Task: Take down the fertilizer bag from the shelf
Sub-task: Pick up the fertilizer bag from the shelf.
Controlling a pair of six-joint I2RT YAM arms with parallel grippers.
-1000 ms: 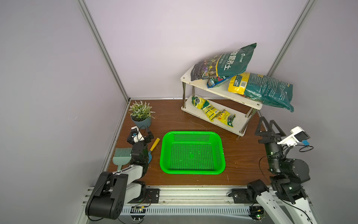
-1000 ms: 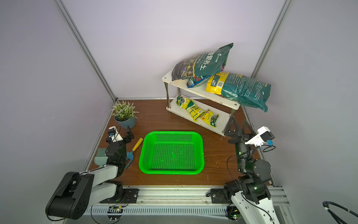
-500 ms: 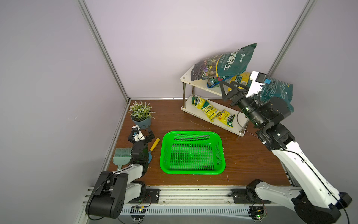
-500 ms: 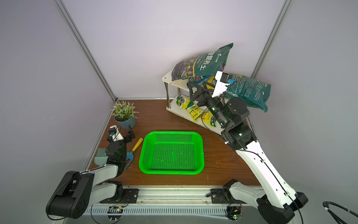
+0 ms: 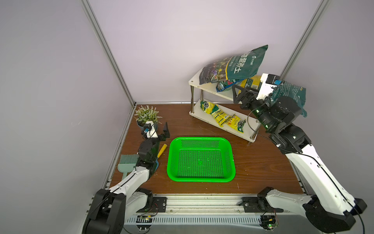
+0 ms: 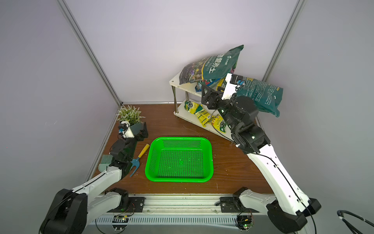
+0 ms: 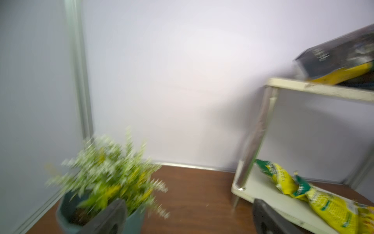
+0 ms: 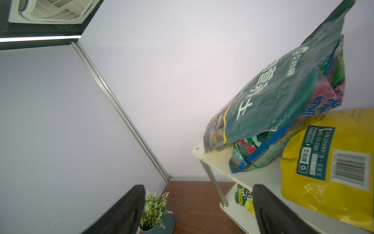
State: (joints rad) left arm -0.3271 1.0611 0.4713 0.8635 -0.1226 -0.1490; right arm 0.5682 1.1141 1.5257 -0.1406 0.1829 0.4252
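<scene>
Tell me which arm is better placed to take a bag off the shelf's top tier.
Right. The right end effector, open, is level with the shelf's top tier, beside the yellow-and-teal bag. The left end effector sits low by the potted plant, far from it.

Bright, even light — left wrist cam motion-blurred.

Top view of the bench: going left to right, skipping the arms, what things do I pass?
Pale green hand brush, yellow-handled blue garden fork, bright green plastic mesh basket, dark green overhanging bag.
</scene>
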